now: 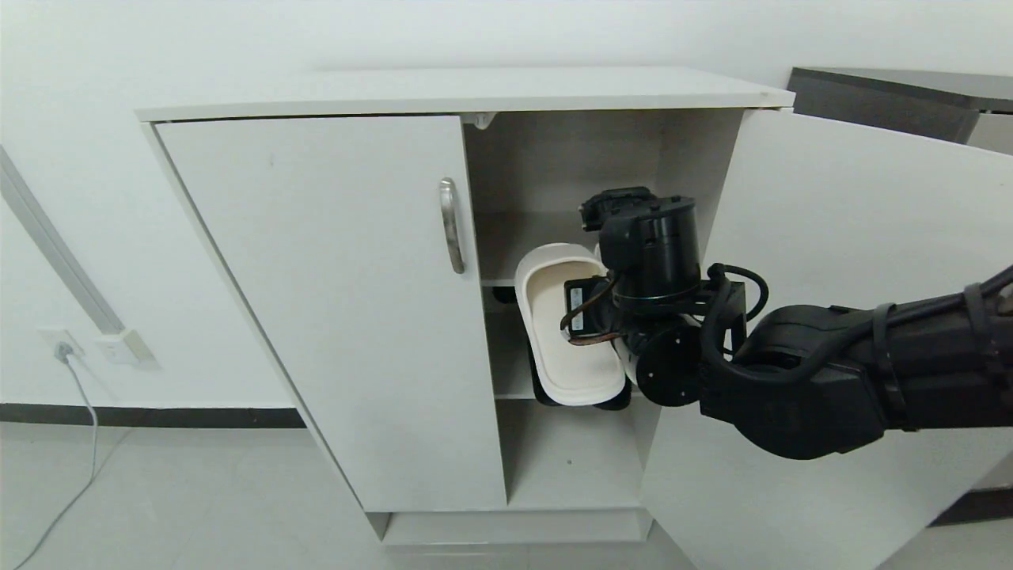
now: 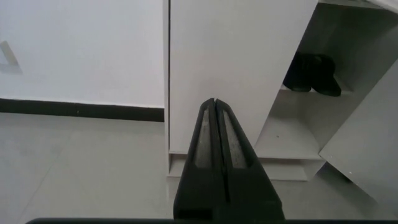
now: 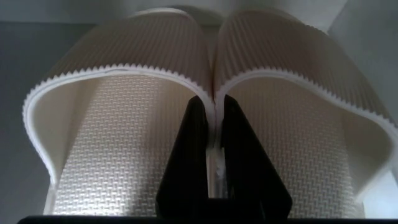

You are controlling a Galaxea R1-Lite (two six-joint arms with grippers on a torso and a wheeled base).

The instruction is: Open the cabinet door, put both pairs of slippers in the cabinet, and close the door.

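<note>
My right fingers (image 3: 189, 155) pinch the white slippers (image 1: 566, 340) in front of the open cabinet (image 1: 475, 91), where the black pair (image 2: 313, 73) already sits. My left fingers (image 2: 202, 143) are pressed together, empty. Moving the white pair inside, releasing and closing the door (image 1: 855, 277) remain.

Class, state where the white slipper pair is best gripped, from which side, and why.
Pinch the white slippers where their straps meet, reaching in over the footbeds, as the right gripper does: the adjoining arched edges form one thin ridge.

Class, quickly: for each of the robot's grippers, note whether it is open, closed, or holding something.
Left gripper: closed, holding nothing.
Right gripper: closed on the pair of white slippers.
</note>
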